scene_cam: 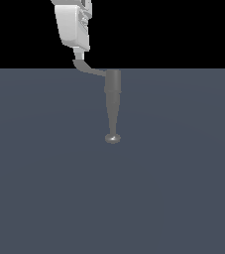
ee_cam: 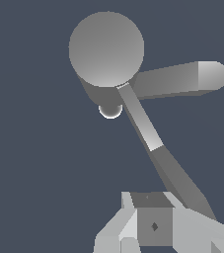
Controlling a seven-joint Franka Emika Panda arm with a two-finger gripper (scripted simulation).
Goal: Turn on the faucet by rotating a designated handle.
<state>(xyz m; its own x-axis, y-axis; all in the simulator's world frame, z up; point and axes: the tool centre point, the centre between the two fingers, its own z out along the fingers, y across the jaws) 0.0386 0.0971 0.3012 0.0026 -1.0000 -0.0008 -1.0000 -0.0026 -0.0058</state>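
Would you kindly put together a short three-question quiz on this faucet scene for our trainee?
1. Multiple choice: the handle leaves the faucet body toward
A) the exterior view's left
B) the exterior view's right
C) the rounded disc
2. Fill in: the long tapering part ending in that disc is the ____.
3. True or false: the pincer is at the handle's outer end, well away from the disc.

Key: 1 A; 2 stem; 3 true.
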